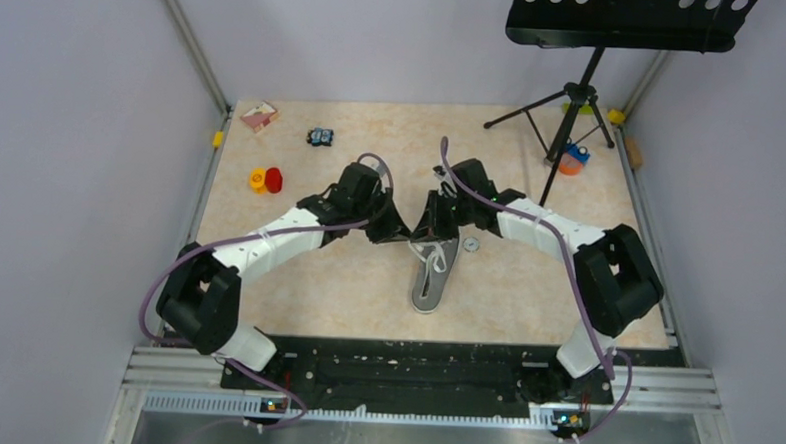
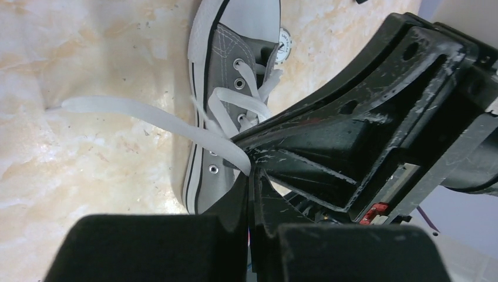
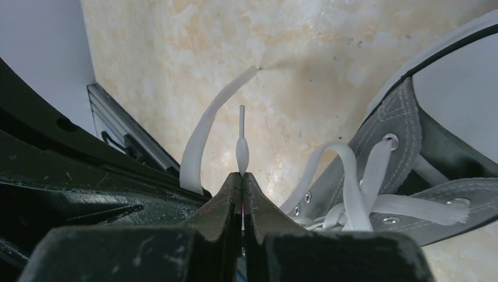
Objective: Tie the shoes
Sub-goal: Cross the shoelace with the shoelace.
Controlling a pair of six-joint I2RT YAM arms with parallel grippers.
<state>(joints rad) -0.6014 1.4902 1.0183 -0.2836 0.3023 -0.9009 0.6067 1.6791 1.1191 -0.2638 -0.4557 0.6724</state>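
With the shoe (image 1: pixel 433 279) at mid-bench (image 1: pixel 346 280), toe away from the arm bases, the left tool (image 2: pixel 251 176) is clamped on one white lace (image 2: pixel 147 114) and the right tool (image 3: pixel 241 179) on a lace tip (image 3: pixel 241 147); no knot or bow is visible, so tying appears barely begun.

sneaker (image 1: pixel 431 284) opening visible overhead, music stand (image 1: pixel 628 17) cropped — top edge

- The overhead camera hangs high at the near edge, looking steeply down over the whole table (image 1: pixel 346 280).
- The left wrist camera sits close over the sneaker (image 2: pixel 226 47).
- The right wrist camera, just as close, shares that sneaker's laces (image 3: pixel 346 170).
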